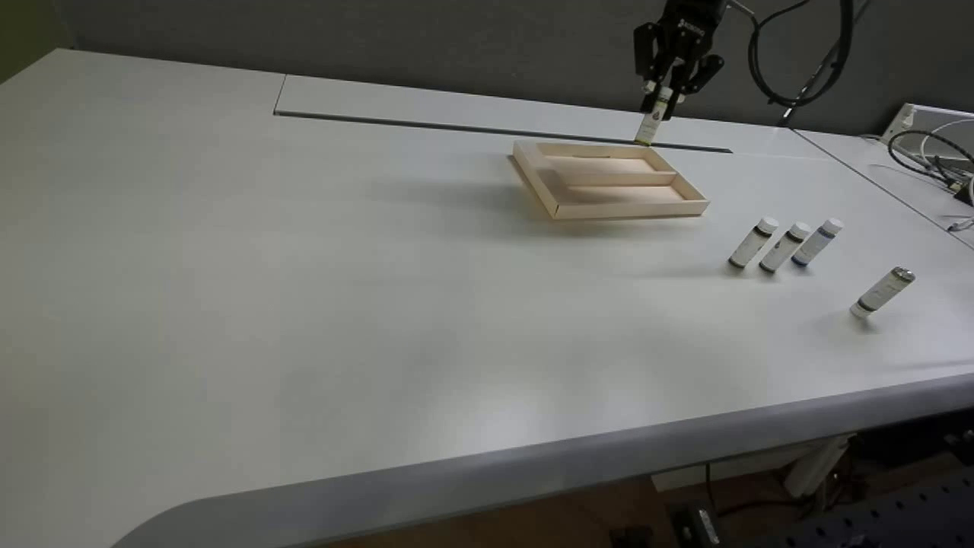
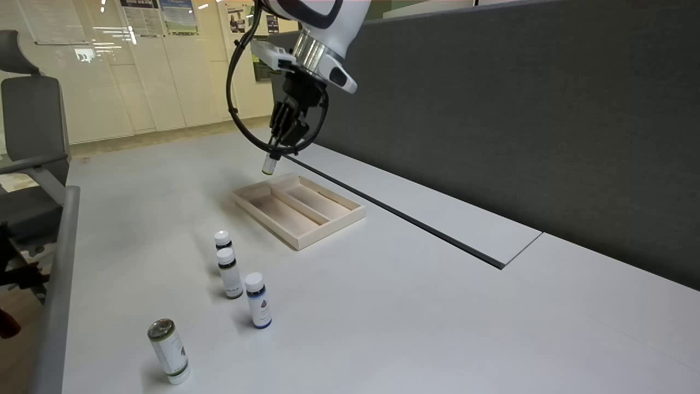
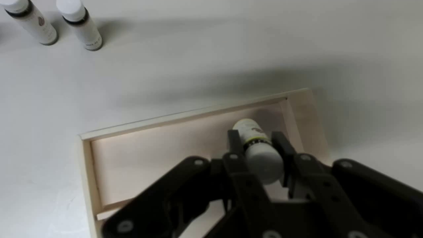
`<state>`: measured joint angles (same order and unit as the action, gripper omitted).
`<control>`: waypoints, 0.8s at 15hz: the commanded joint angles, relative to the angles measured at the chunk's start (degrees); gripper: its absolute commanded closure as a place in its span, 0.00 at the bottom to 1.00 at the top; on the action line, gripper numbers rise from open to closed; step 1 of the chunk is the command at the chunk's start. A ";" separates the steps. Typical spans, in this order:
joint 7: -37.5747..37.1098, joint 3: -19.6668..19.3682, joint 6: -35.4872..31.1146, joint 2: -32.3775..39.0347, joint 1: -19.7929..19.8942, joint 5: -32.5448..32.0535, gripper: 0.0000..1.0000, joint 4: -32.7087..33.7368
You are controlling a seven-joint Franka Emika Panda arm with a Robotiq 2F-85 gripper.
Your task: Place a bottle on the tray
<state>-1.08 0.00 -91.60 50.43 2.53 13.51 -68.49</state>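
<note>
Bottle (image 3: 261, 155) pinched in my end effector (image 3: 255, 135), above the tray (image 2: 332, 226).
Both exterior views record four other bottles (image 2: 260, 306) on the surface (image 2: 415, 312), one cap-down; my wrist view takes in two, but shows the held bottle in line with one compartment (image 3: 138, 158).

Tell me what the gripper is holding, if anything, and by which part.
The gripper holds a bottle by its capped upper end; the lower end hangs free.
</note>
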 commanded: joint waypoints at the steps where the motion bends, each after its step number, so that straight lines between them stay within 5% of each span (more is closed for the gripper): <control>1: -1.73 1.39 2.94 6.13 -1.50 -1.28 0.93 8.36; 12: -2.92 3.42 1.22 15.03 -8.22 -3.02 0.93 16.66</control>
<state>-1.54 2.95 -92.08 62.70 -5.23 11.83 -56.71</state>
